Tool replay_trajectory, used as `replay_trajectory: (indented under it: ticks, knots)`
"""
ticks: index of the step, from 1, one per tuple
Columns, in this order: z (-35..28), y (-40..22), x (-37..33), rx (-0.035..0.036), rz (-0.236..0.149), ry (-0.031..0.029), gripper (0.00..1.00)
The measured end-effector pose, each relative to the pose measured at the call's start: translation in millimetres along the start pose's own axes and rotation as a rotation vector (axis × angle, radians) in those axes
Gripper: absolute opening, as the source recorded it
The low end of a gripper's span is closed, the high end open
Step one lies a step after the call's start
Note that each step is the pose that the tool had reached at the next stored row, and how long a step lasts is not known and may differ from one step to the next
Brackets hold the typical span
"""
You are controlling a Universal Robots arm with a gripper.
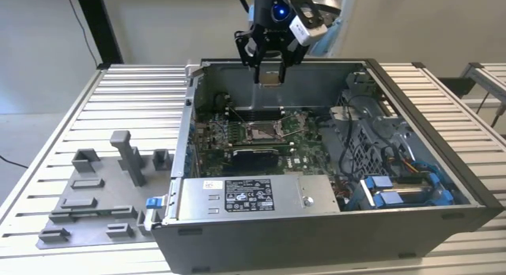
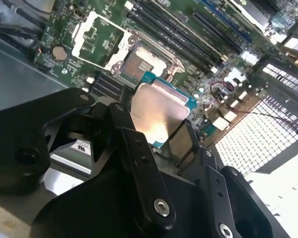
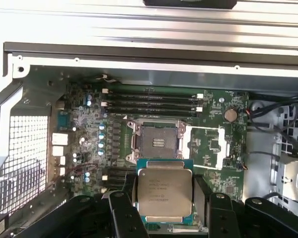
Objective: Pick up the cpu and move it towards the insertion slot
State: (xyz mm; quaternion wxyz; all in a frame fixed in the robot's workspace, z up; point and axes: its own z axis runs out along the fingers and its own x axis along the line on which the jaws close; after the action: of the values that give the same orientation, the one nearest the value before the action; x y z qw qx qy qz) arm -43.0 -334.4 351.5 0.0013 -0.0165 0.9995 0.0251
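My gripper (image 1: 269, 77) hangs above the back of the open computer case, shut on the cpu (image 1: 269, 78). In the first wrist view the cpu (image 3: 164, 192) is a flat silvery square with a teal edge, pinched between two black fingers (image 3: 202, 196). In the second wrist view the cpu (image 2: 158, 113) shows its shiny face held flat. The insertion slot (image 1: 262, 131) lies on the green motherboard below, a square socket with a metal frame. In both wrist views the slot (image 3: 158, 142) (image 2: 141, 60) sits open, just beyond the chip's edge.
The grey computer case (image 1: 411, 221) stands on a slatted aluminium table (image 1: 134, 103). Its power supply (image 1: 253, 195) and blue drive bays (image 1: 395, 189) fill the front. A grey fixture plate with blocks (image 1: 103, 192) lies at the exterior view's left. Memory slots (image 3: 151, 101) run beside the socket.
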Motion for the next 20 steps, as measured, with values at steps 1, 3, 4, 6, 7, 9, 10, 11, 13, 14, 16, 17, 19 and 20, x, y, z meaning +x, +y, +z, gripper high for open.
replay_trajectory:
  ticks: [1,3,4,6,7,9,10,11,13,14,16,17,19,20]
  knots:
    - [0.9,2.3,-0.2,0.0001,0.0,0.0001,0.0]
    - [2.0,5.5,-1.2,0.0002,-0.001,0.0001,0.0]
    - [2.5,6.4,-1.8,0.0,-0.003,0.0001,0.0]
    - [3.1,8.4,-2.5,0.0002,-0.005,0.0004,0.0]
    - [3.4,9.6,-2.6,0.0,-0.006,0.0003,0.0]
    - [3.8,13.5,-2.8,0.0002,-0.008,0.0005,0.0]
    - [4.0,15.1,-2.8,0.0,-0.008,0.0003,0.0]
    - [4.1,16.4,-2.8,0.0,-0.008,0.0,0.0]
    - [4.2,18.3,-2.3,0.0001,-0.008,-0.0002,0.0]
    - [4.3,18.8,-1.9,0.0001,-0.008,-0.0003,0.0]
    - [4.3,19.1,-1.6,0.0001,-0.008,0.0009,0.0]
    - [4.3,19.1,-1.6,0.0,-0.008,0.0014,0.0]
    - [4.3,19.2,-1.6,0.0,-0.008,0.0017,0.0]
    - [4.3,19.2,-1.6,0.0,-0.008,0.002,0.0]
